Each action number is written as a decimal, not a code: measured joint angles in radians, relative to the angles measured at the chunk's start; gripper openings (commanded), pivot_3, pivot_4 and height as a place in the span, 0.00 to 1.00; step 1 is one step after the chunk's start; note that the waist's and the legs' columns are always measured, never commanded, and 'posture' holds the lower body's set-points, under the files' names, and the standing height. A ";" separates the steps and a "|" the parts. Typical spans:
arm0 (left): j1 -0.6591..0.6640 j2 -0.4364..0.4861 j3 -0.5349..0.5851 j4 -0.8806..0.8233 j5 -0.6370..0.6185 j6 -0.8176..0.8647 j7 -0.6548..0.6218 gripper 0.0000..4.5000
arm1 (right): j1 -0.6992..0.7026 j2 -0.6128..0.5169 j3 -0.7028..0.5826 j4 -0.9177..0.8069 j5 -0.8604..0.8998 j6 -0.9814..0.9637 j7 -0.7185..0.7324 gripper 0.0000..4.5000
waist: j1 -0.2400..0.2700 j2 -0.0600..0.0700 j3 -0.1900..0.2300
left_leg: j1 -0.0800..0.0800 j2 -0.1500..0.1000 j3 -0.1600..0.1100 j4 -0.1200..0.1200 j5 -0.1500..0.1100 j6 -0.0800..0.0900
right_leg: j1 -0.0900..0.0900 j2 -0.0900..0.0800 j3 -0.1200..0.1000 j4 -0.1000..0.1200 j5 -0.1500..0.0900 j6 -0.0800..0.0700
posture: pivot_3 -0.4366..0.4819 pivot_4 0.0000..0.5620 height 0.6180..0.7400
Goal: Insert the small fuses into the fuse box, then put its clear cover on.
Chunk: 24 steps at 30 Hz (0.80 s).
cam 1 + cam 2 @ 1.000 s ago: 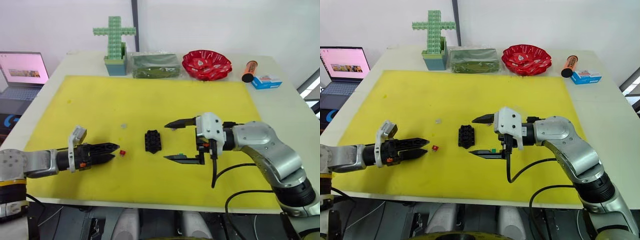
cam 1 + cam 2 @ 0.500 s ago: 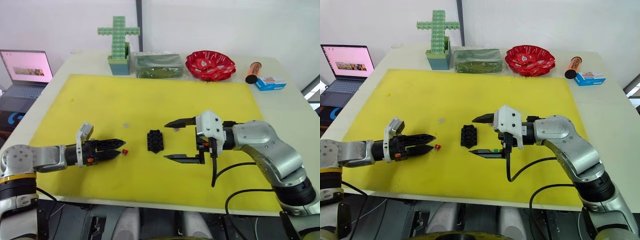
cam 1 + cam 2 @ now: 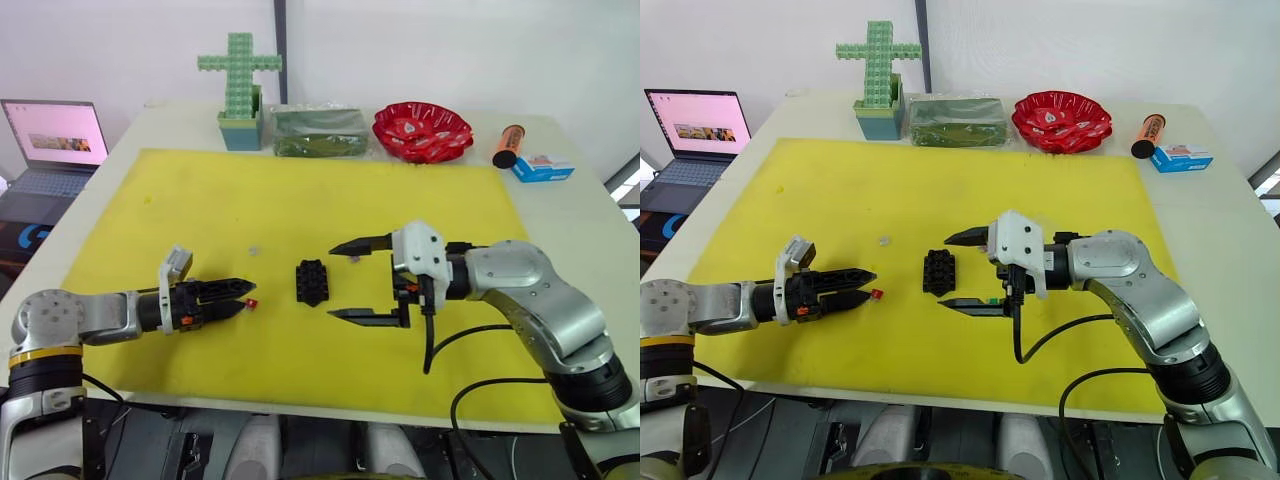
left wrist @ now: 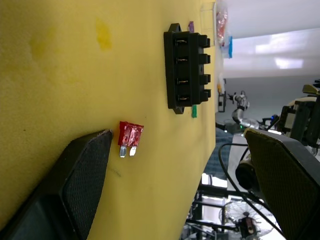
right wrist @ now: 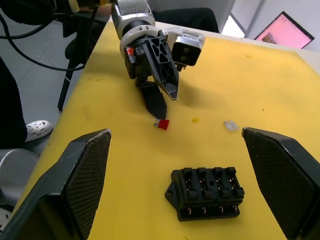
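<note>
Two head-mounted eye views look forward and down across the yellow foam mat [image 3: 300, 200] on the pale surface [image 3: 560, 200], each taking in both arms. The left wrist view skims low along the mat, close to a small red plastic fuse [image 4: 130, 136] and the black slotted fuse box [image 4: 187, 70]. The right wrist view faces back across the same box toward the left hand [image 5: 162, 100].

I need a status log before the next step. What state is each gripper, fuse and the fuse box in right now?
left gripper: open, fingertips just short of the red fuse.
right gripper: wide open, empty, beside the fuse box.
red fuse: loose on the yellow mat, prongs exposed.
fuse box: uncovered, slots empty.
green fuse: loose beside the fuse box.
purple fuse: loose at the box's other end.
</note>
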 measured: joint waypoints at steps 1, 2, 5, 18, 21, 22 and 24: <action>-0.002 -0.002 -0.001 0.000 0.008 0.001 -0.006 0.99 | 0.000 0.000 -0.002 0.000 0.000 0.000 0.000 0.99 | 0.000 0.000 0.000 | 0.000 0.000 0.000 0.000 0.000 0.000 | 0.000 0.000 0.000 0.000 0.000 0.000 | 0.48 0.27 1.00; -0.009 -0.008 -0.001 0.002 0.021 0.004 -0.012 0.99 | 0.001 0.000 -0.005 0.000 0.000 0.000 -0.001 0.99 | 0.001 0.001 0.000 | 0.000 -0.001 0.000 0.000 0.000 0.000 | 0.000 -0.001 0.000 0.000 0.000 0.000 | 0.48 0.27 1.00; -0.021 -0.028 0.000 0.007 0.039 0.009 -0.015 0.99 | 0.001 0.001 -0.005 0.000 0.000 0.001 -0.007 0.99 | 0.003 0.001 -0.001 | 0.000 -0.002 0.000 0.000 0.000 0.000 | 0.001 -0.003 -0.001 0.000 0.000 0.000 | 0.48 0.27 1.00; 0.000 -0.038 -0.008 -0.070 0.021 0.000 0.031 0.99 | 0.003 0.003 -0.004 0.000 0.007 0.012 -0.008 0.99 | -0.001 0.001 -0.001 | 0.000 -0.004 -0.002 0.000 0.000 0.000 | 0.002 -0.007 -0.001 -0.002 0.000 0.000 | 0.48 0.27 1.00; 0.016 -0.037 -0.006 -0.096 0.023 -0.009 0.039 0.91 | 0.003 0.003 -0.004 0.000 0.007 0.013 -0.008 1.00 | -0.002 0.001 -0.001 | 0.000 -0.004 -0.002 0.000 0.000 0.000 | 0.002 -0.008 -0.001 -0.002 0.000 0.000 | 0.48 0.27 1.00; 0.021 -0.038 -0.005 -0.097 0.027 -0.012 0.044 0.86 | 0.003 0.005 -0.004 0.000 0.007 0.013 -0.009 1.00 | -0.002 0.001 -0.001 | 0.000 -0.004 -0.002 -0.001 0.000 0.000 | 0.001 -0.008 -0.001 -0.002 0.000 0.000 | 0.48 0.27 1.00; 0.023 -0.043 0.001 -0.094 0.047 -0.013 0.057 0.70 | 0.003 0.014 -0.004 0.000 0.008 0.016 -0.012 1.00 | -0.004 0.001 -0.001 | 0.000 -0.004 -0.001 -0.001 0.000 0.000 | 0.001 -0.008 -0.001 -0.002 0.000 0.000 | 0.48 0.27 1.00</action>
